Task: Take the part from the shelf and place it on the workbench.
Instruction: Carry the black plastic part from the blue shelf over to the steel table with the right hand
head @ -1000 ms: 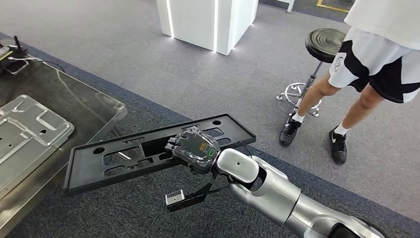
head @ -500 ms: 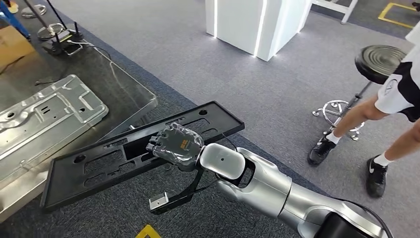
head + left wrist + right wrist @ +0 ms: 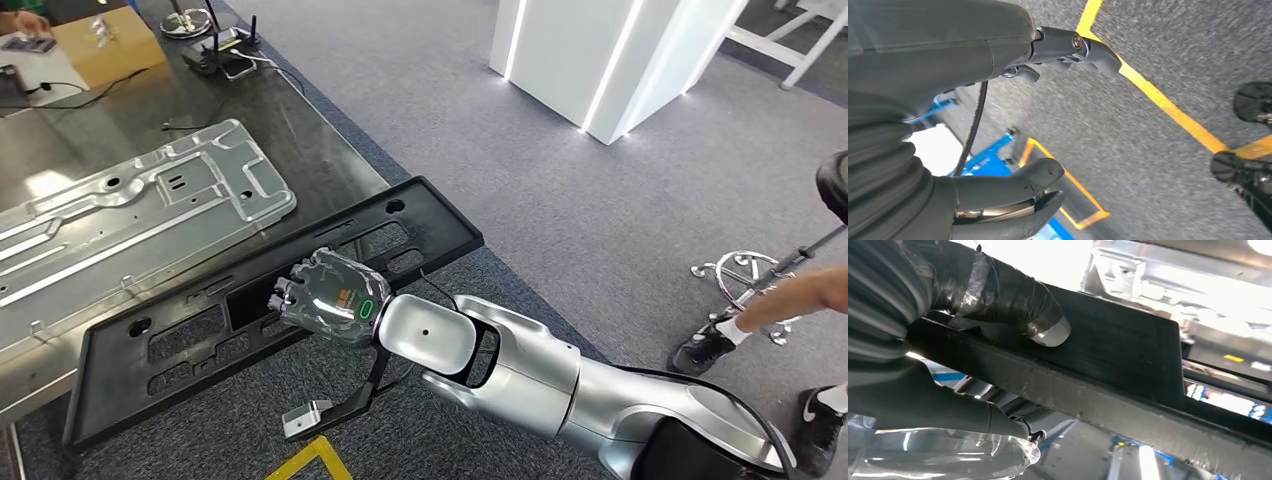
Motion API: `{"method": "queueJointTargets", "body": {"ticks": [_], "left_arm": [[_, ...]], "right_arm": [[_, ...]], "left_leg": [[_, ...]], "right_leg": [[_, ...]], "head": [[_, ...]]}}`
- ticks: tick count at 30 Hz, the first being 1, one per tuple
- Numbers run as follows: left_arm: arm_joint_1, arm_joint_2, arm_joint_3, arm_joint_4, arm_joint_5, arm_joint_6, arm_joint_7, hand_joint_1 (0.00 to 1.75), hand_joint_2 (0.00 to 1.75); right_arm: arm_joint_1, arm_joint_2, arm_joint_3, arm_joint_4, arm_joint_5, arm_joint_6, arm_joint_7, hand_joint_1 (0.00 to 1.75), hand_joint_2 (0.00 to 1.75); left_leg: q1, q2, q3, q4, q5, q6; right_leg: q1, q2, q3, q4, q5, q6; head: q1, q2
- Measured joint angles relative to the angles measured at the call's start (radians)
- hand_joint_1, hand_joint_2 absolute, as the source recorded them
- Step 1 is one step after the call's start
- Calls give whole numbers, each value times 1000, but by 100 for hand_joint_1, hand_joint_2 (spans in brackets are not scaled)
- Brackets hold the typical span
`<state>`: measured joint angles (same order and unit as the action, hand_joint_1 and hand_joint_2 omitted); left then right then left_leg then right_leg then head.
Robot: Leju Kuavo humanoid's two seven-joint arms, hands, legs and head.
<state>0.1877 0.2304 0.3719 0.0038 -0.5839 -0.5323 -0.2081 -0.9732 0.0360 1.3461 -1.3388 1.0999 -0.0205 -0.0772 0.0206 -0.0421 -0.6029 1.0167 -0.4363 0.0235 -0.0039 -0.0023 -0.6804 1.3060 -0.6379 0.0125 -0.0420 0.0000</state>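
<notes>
The part is a long black plastic panel [image 3: 432, 226] with several cut-outs. My right hand [image 3: 325, 298], wrapped in clear film, grips it near the middle of its long edge and holds it level above the floor. Its far end reaches over the near edge of the workbench [image 3: 335, 170]. In the right wrist view the thumb [image 3: 1015, 305] presses on the panel's [image 3: 1128, 345] flat face while the fingers clamp it from the other side. My left hand [image 3: 953, 130] hangs over the grey carpet, fingers [image 3: 1070, 46] apart, holding nothing.
A silver stamped metal sheet [image 3: 140, 215] lies on the metal-topped workbench. A router [image 3: 225, 45] and a cardboard box [image 3: 105, 40] sit at the back. A white pillar [image 3: 610, 60] stands ahead. A person's leg [image 3: 800, 300] and a stool base [image 3: 745, 275] are at the right. Yellow tape [image 3: 310, 460] marks the floor.
The whole view has swung towards the workbench, so more of the bench and the metal sheet shows. My right hand keeps its grip on the panel, which is now closer to the bench.
</notes>
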Motion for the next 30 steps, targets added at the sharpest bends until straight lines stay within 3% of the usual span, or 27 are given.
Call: {"method": "queueJointTargets", "body": {"ticks": [1, 2, 4, 5, 7, 8, 9, 10, 12, 13, 14, 16, 17, 18, 20, 22, 24, 25, 27, 28, 30], "left_arm": [[0, 0, 4, 0, -5, 1, 0, 0, 175], [0, 0, 7, 0, -11, 1, 0, 0, 175], [-1, -1, 13, 0, -23, 2, -1, 0, 175], [-2, -1, 15, 0, -28, 1, -2, 0, 175], [-2, -2, 19, 0, -37, 1, -5, 0, 175], [0, -3, 21, 0, -40, 0, -6, 0, 175], [3, -3, 22, 0, -42, 0, -6, 0, 175], [6, -3, 23, 0, -43, 0, -6, 0, 175], [3, -2, 25, 0, -44, 0, -6, 0, 175], [0, -1, 27, 0, -44, 0, -7, 0, 175], [-3, 0, 28, 0, -44, 0, -7, 0, 175], [-3, 0, 31, 0, -45, 1, -6, 0, 175], [-1, 1, 33, 0, -46, 2, -4, 0, 175], [1, 2, 35, 0, -48, 3, -3, 0, 175], [2, 5, 41, 0, -53, 5, -2, 0, 175], [2, 6, 46, 0, -60, 5, -3, 0, 175], [4, 5, 52, 0, -66, 5, -3, 0, 175], [6, 5, 55, 0, -67, 5, -3, 0, 175], [7, 5, 61, 0, -69, 5, -2, 0, 175], [5, 5, 64, 0, -71, 5, -2, 0, 175], [1, 6, 67, 0, -76, 4, -3, 0, 175]], "right_arm": [[-1, 0, 5, -2, 5, 5, 2, 175, 175], [-3, 1, 10, -5, 9, 10, 4, 175, 175], [-10, 4, 18, -15, 17, 20, 9, 175, 175], [-15, 6, 21, -18, 21, 25, 12, 175, 175], [-23, 12, 28, -21, 25, 32, 15, 175, 175], [-27, 15, 31, -22, 25, 34, 15, 175, 175], [-30, 19, 33, -23, 26, 35, 15, 175, 175], [-33, 23, 34, -24, 26, 36, 15, 175, 175], [-39, 28, 35, -26, 27, 37, 15, 175, 175], [-41, 29, 36, -26, 27, 37, 15, 175, 175], [-42, 29, 37, -26, 27, 37, 15, 175, 175], [-41, 29, 40, -26, 27, 37, 15, 175, 175], [-41, 29, 42, -25, 27, 37, 15, 175, 175], [-41, 29, 43, -25, 28, 35, 14, 175, 175], [-43, 30, 43, -21, 31, 32, 13, 175, 175], [-44, 30, 43, -17, 33, 31, 12, 175, 175], [-45, 30, 43, -14, 35, 30, 12, 175, 175], [-45, 30, 43, -13, 36, 30, 12, 175, 175], [-47, 30, 43, -10, 37, 28, 12, 175, 175], [-47, 29, 44, -8, 38, 26, 12, 175, 175], [-44, 26, 45, -3, 45, 18, 12, 175, 175]], "left_leg": [[-1, -17, 1, 1, -1, 0], [-1, -33, 3, 2, -2, 0], [-3, -64, 4, 5, -5, -4], [-3, -77, 3, 7, -6, -7], [1, -102, -4, 7, -5, -18], [4, -115, -8, 5, -3, -25], [7, -110, -10, 5, -3, -32], [5, -86, -15, 16, -10, -37], [2, -12, -48, 91, -50, -45], [1, 15, -78, 151, -79, -50], [4, 27, -111, 213, -103, -54], [11, 36, -140, 263, -104, -64], [14, 42, -126, 233, -78, -68], [16, 53, -93, 169, -40, -71], [12, 92, -32, 50, 3, -68], [5, 106, -16, 14, 3, -52], [6, 82, -17, 14, 2, -36], [7, 70, -15, 12, 2, -30], [10, 48, -11, 8, 3, -16], [8, 37, -10, 8, 2, -12], [3, 13, -9, 8, 0, -5]], "right_leg": [[0, 2, -10, 3, 17, -2], [0, 6, -1, -31, 52, -5], [-1, 45, 51, -164, 132, -17], [-2, 65, 73, -220, 154, -21], [0, 84, 92, -266, 159, -25], [0, 73, 96, -274, 158, -26], [0, 60, 101, -281, 160, -29], [-3, 46, 108, -290, 162, -33], [-6, 14, 122, -304, 164, -41], [-5, -1, 126, -306, 161, -43], [-4, -17, 129, -306, 158, -44], [-5, -48, 133, -305, 151, -42], [-6, -63, 137, -303, 146, -39], [-7, -77, 141, -300, 140, -35], [-4, -99, 149, -294, 127, -23], [3, -119, 155, -292, 118, -11], [6, -135, 163, -293, 111, 0], [4, -123, 164, -286, 102, 5], [-3, -67, 136, -214, 58, 11], [-5, -34, 104, -148, 27, 11], [-3, -7, 29, -22, -14, 7]], "head": [[0, 0], [0, 0], [0, 0], [0, 0], [0, 0], [0, 0], [0, 0], [0, 0], [-1, 0], [-1, 0], [-1, 0], [-1, 0], [-1, 0], [-1, 0], [-1, 0], [-1, 0], [-1, 0], [0, 0], [0, 0], [0, 0], [0, 0]]}}
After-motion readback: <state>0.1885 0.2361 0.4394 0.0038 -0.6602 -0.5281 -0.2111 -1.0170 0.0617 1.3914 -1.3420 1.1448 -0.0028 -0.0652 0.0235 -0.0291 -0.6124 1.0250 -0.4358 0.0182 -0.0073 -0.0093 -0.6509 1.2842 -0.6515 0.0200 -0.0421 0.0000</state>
